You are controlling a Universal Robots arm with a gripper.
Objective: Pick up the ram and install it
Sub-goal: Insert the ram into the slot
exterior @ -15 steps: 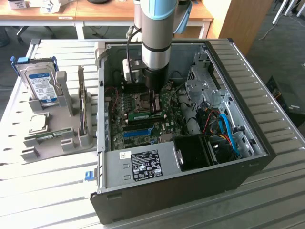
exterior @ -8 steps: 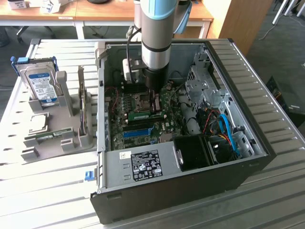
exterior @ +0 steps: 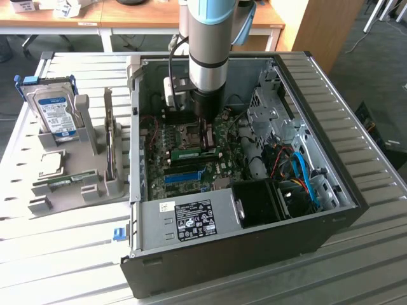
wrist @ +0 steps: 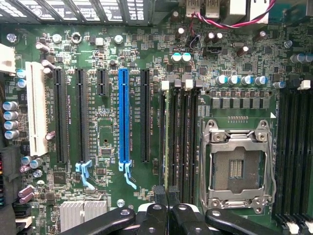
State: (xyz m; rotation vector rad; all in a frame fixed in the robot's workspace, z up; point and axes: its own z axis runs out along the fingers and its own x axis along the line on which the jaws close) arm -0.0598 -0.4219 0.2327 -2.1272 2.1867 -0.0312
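- Gripper (wrist: 168,208): jaws pinched narrow on the ram's upper edge, mid-length.
- Ram (exterior: 186,153): edge-on over the memory slots (wrist: 188,142), mid-motherboard (wrist: 110,128), beside the CPU socket (wrist: 238,166).
- Handling (judged): light, stiff, thin and fragile; grip the bare long edges, not the chips.

Arm (exterior: 203,47): fat silver-grey tube, folks, with a light-blue cap (exterior: 216,11) up top
Wrist collar (exterior: 205,105): solid black
Cable (exterior: 170,63): black lead down the side
Camera box (exterior: 173,89): white block
Gripper (wrist: 167,196): black link bars (wrist: 105,220), round pivot pins, slim black fingers (wrist: 160,196)
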